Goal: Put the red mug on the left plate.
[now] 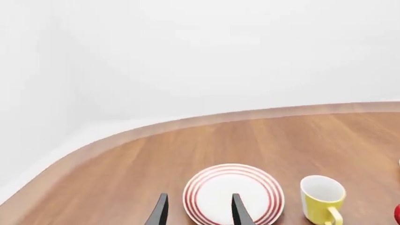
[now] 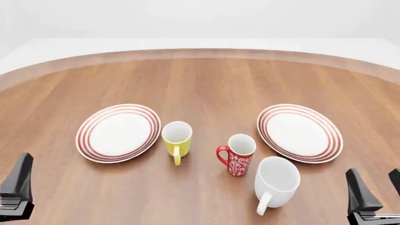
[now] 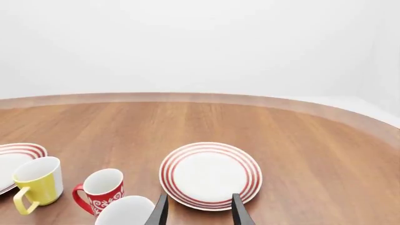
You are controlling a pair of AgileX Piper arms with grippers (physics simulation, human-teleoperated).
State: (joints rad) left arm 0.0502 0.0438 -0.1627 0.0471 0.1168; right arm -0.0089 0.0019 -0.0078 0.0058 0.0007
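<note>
1. The red mug (image 2: 237,160) stands upright on the worktop (image 2: 206,84), between the two plates. The left plate (image 2: 118,132) is past the yellow mug (image 2: 177,139) from it.
2. My left tool (image 1: 198,211) is open and holds nothing. My right tool (image 3: 198,211) is open and empty too. Both hang back, well apart from the red mug.
3. The white mug (image 2: 276,182) sits just beside the red mug, so I think I must come down carefully and not bump it.
4. I would grab the red mug's rim or body and lift it over the yellow mug.
5. Only the front view shows both plates whole. The left wrist view shows just a red sliver of the red mug at its edge.
</note>
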